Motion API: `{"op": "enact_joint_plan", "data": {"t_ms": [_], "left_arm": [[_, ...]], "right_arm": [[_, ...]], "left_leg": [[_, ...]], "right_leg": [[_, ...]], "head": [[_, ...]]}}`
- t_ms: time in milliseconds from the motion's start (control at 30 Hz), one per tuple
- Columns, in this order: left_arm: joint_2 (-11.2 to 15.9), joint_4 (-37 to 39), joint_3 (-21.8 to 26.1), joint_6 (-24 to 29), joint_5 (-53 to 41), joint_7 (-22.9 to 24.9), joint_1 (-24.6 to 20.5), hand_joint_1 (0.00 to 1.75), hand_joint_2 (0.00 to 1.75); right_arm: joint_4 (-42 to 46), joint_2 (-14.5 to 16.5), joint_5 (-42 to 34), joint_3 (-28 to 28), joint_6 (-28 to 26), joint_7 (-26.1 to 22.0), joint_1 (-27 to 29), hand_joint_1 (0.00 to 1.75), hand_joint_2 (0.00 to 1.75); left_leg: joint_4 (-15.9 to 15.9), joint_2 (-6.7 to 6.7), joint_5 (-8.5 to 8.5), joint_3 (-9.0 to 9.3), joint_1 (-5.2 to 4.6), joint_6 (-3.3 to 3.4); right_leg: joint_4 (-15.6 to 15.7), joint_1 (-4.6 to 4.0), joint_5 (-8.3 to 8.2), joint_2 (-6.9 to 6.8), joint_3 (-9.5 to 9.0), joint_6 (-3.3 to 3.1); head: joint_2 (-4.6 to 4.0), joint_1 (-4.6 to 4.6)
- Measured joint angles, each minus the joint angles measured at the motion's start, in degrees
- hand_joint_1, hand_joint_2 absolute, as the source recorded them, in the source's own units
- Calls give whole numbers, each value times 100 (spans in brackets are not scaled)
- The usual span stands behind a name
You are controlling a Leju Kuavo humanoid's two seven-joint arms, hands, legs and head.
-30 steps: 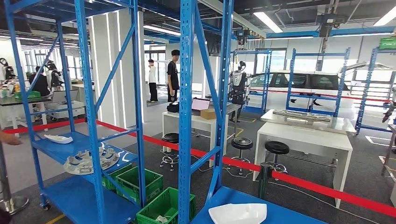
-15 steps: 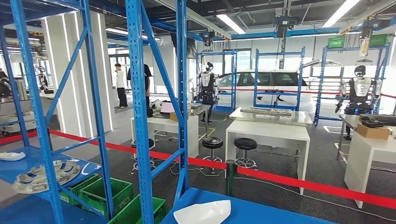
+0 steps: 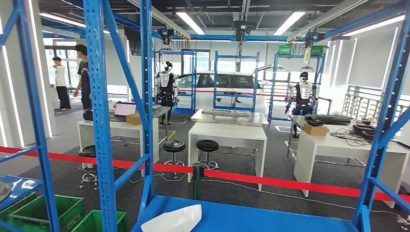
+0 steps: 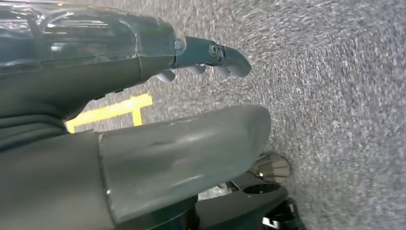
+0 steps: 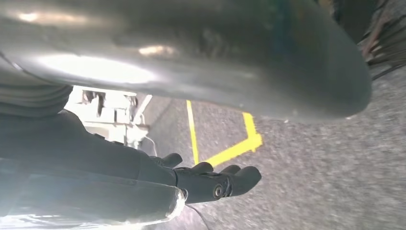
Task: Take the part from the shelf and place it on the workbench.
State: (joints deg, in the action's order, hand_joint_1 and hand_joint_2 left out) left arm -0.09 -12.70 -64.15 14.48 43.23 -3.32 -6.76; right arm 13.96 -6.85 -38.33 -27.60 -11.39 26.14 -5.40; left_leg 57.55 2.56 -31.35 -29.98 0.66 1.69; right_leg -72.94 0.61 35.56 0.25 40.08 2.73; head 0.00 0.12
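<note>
View swung rightward, camera moved | white part (image 3: 172, 220) lying on blue shelf (image 3: 270, 217), low and left of centre, long axis crosswise | left hand (image 4: 201, 57) nearer, empty; right hand (image 5: 210, 182) empty, both hanging.

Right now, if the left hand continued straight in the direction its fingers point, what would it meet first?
Probably the grey carpet floor. The left hand hangs empty, and nothing else lies beyond its fingertips; how far off the floor is cannot be judged.
</note>
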Motion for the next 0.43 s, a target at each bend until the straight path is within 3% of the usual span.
{"op": "enact_joint_plan", "data": {"t_ms": [33, 100, 167, 200, 300, 433], "left_arm": [[4, 1, -4, -13, -4, 22, -4, 0, 0], [5, -1, -19, -34, -11, 53, -19, 0, 0], [6, -2, -63, -62, -26, 76, -41, 0, 0], [7, -2, -86, -86, -41, 89, -51, 0, 44], [9, -2, -115, -158, -87, 125, -66, 0, 175], [13, -2, -146, -165, -93, 208, -63, 0, 175]], "right_arm": [[-7, -1, 2, -11, -7, -11, 18, 0, 0], [-27, -15, 10, -28, -27, -32, 38, 0, 0], [-43, -36, 32, -57, -18, -57, 36, 0, 0], [-47, -45, 47, -78, 3, -77, 40, 0, 0], [-62, -57, 97, -138, 70, -139, 58, 0, 0], [-75, -58, 120, -180, 104, -165, 41, 0, 0]], "left_leg": [[1, 71, -14, 11, -8, -2], [0, 171, -47, 49, -21, -18], [4, 219, -80, 62, -41, -61], [18, 213, -103, 58, -58, -73], [42, 148, -127, 66, -82, -34], [4, 52, -95, 77, -72, -67]], "right_leg": [[77, 0, -109, -25, -42, -9], [773, -24, -492, -124, -408, -74], [1408, -67, -679, -219, -759, -162], [1534, -77, -675, -237, -826, -172], [1588, -73, -649, -275, -863, -108], [1584, -81, -619, -349, -870, -132]], "head": [[0, 0], [0, 1], [0, -1], [0, -2], [0, -7], [0, -8]]}}
